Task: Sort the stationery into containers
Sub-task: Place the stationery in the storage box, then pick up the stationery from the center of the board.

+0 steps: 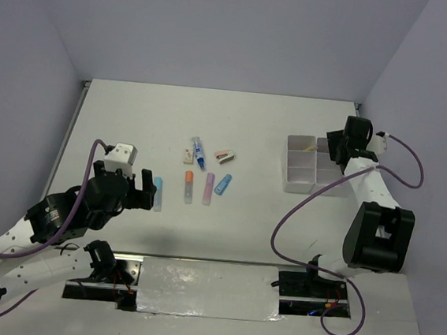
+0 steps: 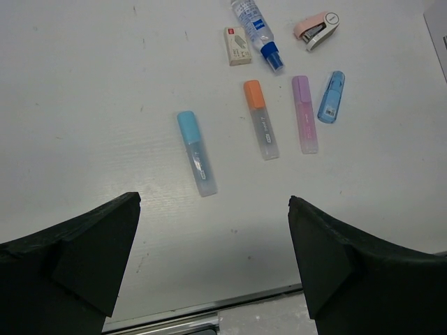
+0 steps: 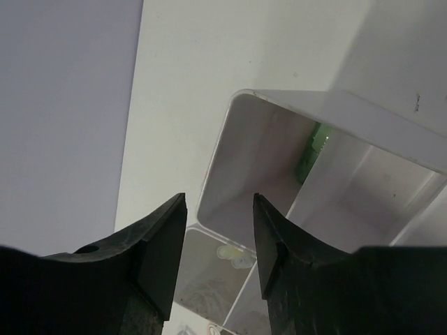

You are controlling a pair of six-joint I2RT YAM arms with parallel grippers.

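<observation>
Stationery lies in the table's middle: a blue marker (image 1: 157, 194) (image 2: 196, 153), an orange marker (image 1: 188, 186) (image 2: 260, 119), a purple marker (image 1: 209, 188) (image 2: 304, 114), a short blue piece (image 1: 222, 185) (image 2: 332, 97), a blue-white tube (image 1: 199, 152) (image 2: 257, 24), a white eraser (image 1: 187, 156) (image 2: 237, 46) and a small pink-white item (image 1: 225, 155) (image 2: 318, 30). My left gripper (image 1: 146, 192) (image 2: 214, 202) is open and empty, just near of the blue marker. The white bins (image 1: 303, 163) (image 3: 279, 101) stand at the right. My right gripper (image 1: 332, 146) (image 3: 219, 199) is open and empty above them. A green item (image 3: 311, 150) shows inside one compartment.
The table's metal front edge (image 2: 209, 307) runs just below the left fingers. Purple cables (image 1: 299, 206) loop beside the right arm. Grey walls close in the table on the left, back and right.
</observation>
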